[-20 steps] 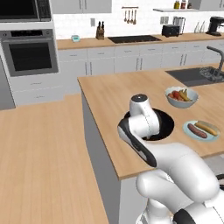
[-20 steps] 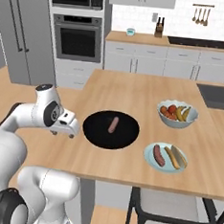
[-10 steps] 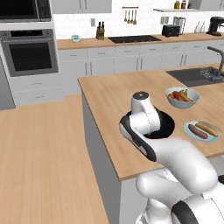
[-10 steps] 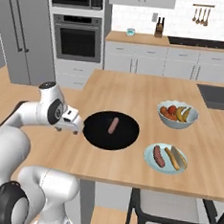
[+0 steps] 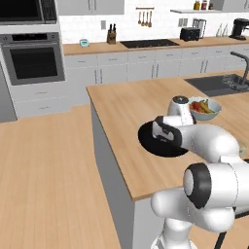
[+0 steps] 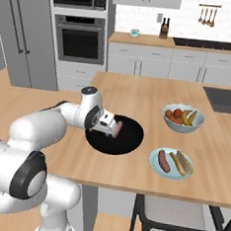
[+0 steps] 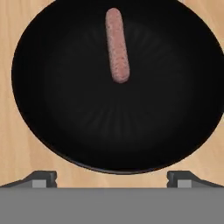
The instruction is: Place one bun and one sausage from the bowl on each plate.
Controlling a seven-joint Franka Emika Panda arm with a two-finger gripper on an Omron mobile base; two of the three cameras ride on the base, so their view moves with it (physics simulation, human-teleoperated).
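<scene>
Hand view: gripper (image 7: 112, 178) is hovering with fingertips spread wide, holding nothing, over the near rim of the black bowl (image 7: 52, 122); one sausage (image 7: 117, 44) is lying ahead, centre. Step: reaching for the sausage. Next: advancing, descending, closing across it.

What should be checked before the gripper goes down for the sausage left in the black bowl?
1. Fingers open: ok. In the hand view the gripper shows both tips wide apart, nothing between them.
2. Target present: ok. One sausage lies alone in the bowl.
3. Gripper centred over the sausage: not ok. It lies ahead of the fingertips, toward the bowl's far side.
4. Finger line across the sausage: ok. Its length runs away from the gripper, so the fingers would close on its sides.
5. Pale blue plate already served: ok, it holds a sausage and a bun.
6. Red-rimmed plate ready: cannot tell.
</scene>
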